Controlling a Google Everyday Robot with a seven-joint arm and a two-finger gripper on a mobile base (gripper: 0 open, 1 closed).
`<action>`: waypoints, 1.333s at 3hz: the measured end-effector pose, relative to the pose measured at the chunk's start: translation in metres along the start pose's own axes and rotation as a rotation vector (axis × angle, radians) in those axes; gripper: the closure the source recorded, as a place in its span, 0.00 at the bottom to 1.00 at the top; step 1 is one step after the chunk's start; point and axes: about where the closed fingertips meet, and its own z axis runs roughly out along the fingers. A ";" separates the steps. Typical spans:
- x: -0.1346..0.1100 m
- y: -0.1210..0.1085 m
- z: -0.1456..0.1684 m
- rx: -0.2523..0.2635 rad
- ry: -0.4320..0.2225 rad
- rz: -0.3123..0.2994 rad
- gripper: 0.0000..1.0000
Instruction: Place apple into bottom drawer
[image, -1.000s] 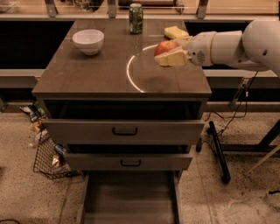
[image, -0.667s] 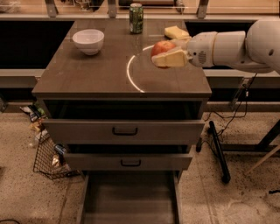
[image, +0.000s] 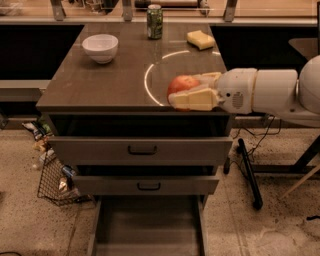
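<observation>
The red-orange apple (image: 182, 86) is held between the cream fingers (image: 194, 101) of my gripper (image: 186, 91), which reaches in from the right on a white arm. The gripper is shut on the apple and holds it above the front right part of the countertop (image: 100, 82), near its front edge. The bottom drawer (image: 148, 222) is pulled out at floor level, below the two drawers with dark handles; its flat floor shows nothing in it. The apple is well above and slightly right of the drawer.
A white bowl (image: 100, 47), a green can (image: 154, 21) and a yellow sponge (image: 200, 39) stand on the countertop's far part. A wire basket with litter (image: 57, 180) sits on the floor at left. A black stand leg (image: 248, 172) lies at right.
My gripper has carried the apple from the countertop's far right part toward the front edge and lower in view, uncovering the yellow sponge behind it.
</observation>
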 end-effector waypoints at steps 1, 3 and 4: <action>0.066 0.058 -0.019 -0.044 0.095 0.097 1.00; 0.145 0.095 -0.020 -0.048 0.244 0.123 1.00; 0.154 0.098 -0.007 -0.067 0.215 0.124 1.00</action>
